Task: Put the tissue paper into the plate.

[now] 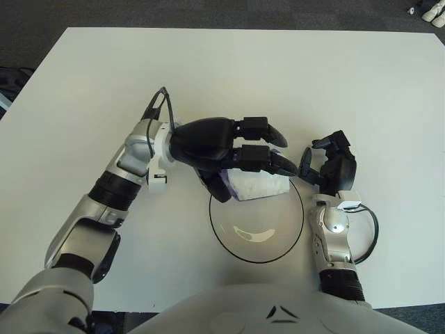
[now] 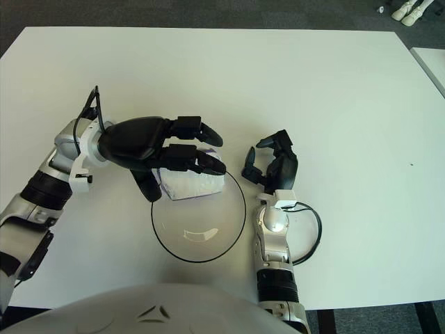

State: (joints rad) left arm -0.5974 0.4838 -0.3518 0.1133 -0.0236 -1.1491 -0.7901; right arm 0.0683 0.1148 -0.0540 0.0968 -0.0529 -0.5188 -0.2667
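Note:
A white tissue pack [image 1: 259,185] with a purple trim lies over the far rim of the clear round plate [image 1: 270,233], partly inside it. My left hand [image 1: 256,174] hovers right over the pack, its fingers [image 1: 268,131] stretched out above it and the thumb down at the pack's left end. The hand is open and hides the pack's far edge. To the right of the plate is my right hand [image 1: 328,167], fingers relaxed and holding nothing.
The white table [image 1: 292,76] stretches far behind the plate. A black cable [image 1: 370,236] loops by my right wrist. Dark floor surrounds the table, with white shoes [image 1: 437,10] at the top right corner.

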